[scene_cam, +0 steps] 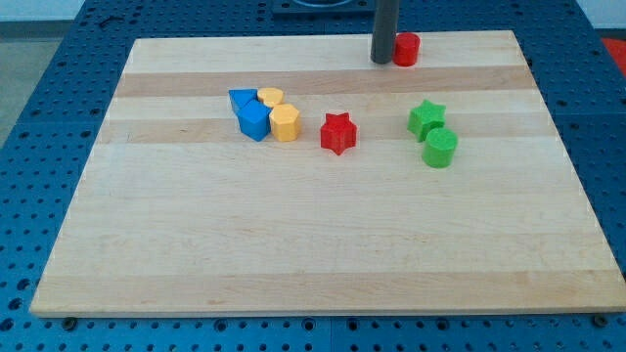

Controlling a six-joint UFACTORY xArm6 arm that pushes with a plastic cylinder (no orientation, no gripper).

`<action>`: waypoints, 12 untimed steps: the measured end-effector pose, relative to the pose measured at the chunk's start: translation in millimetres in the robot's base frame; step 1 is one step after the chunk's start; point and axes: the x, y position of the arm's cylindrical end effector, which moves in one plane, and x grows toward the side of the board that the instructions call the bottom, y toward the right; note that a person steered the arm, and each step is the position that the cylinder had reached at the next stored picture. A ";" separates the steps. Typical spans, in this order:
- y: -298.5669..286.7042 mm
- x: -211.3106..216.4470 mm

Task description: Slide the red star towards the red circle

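The red star (pixel 338 133) lies near the middle of the wooden board (pixel 323 254). The red circle (pixel 406 48) sits at the view's top, close to the board's far edge. My tip (pixel 381 61) stands at the red circle's left side, touching it or nearly so. The tip is well above and to the right of the red star, apart from it.
A blue block (pixel 251 114), a yellow heart (pixel 270 96) and a yellow hexagon (pixel 285 123) cluster left of the red star. A green star (pixel 426 117) and a green cylinder (pixel 440 148) sit to its right.
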 end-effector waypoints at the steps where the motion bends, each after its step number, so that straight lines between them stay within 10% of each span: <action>1: -15.5 62.8; 4: -90.1 179.7; 7: -31.4 157.9; 12: -89.6 79.9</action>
